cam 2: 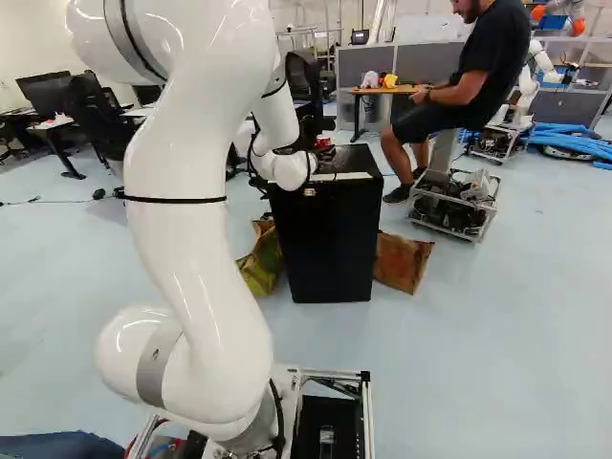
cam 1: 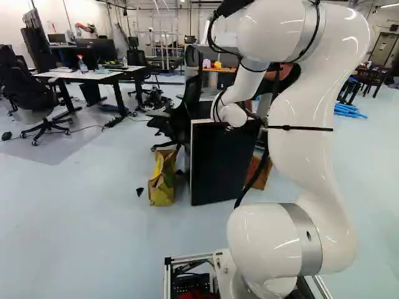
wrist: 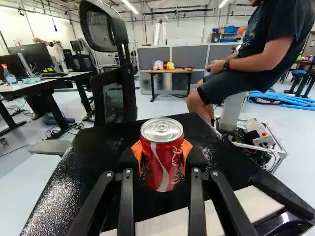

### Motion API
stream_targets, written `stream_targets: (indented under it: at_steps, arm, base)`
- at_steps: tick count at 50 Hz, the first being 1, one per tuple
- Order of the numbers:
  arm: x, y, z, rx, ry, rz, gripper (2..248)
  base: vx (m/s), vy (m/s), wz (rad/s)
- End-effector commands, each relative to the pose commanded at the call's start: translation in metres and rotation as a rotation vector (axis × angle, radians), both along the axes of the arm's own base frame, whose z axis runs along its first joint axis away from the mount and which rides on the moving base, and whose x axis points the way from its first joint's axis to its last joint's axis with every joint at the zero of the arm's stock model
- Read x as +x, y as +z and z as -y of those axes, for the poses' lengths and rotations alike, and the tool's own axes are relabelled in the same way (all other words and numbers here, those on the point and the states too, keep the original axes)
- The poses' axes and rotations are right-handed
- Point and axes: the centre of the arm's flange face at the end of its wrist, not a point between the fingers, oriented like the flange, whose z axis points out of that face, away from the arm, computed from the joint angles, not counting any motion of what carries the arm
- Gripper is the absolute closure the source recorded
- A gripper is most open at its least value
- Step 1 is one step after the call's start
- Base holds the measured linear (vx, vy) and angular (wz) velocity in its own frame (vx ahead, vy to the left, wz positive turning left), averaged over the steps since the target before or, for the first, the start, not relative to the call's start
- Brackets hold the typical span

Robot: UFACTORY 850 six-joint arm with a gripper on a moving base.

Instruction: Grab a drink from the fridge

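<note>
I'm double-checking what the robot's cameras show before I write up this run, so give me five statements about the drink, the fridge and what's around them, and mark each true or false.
1. The tool is shut on the red can. True.
2. The can is lying on its side. False: it is upright, with its silver lid up.
3. A yellow and green bag is on the floor beside the black fridge. True.
4. The blue tubes are on top of the fridge. False: the tubes are on the floor.
5. The spray bottle is on the floor. False: the bottle stands on a white-topped table.
</note>
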Motion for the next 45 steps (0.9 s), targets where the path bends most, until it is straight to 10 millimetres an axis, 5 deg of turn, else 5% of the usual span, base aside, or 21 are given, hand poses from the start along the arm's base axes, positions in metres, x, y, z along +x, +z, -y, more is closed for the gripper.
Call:
stream_targets:
  at_steps: [45]
  arm:
    - [-0.030, 0.007, -0.011, 0.000, 0.019, -0.021, 152]
  base:
    - [0.000, 0.000, 0.000]
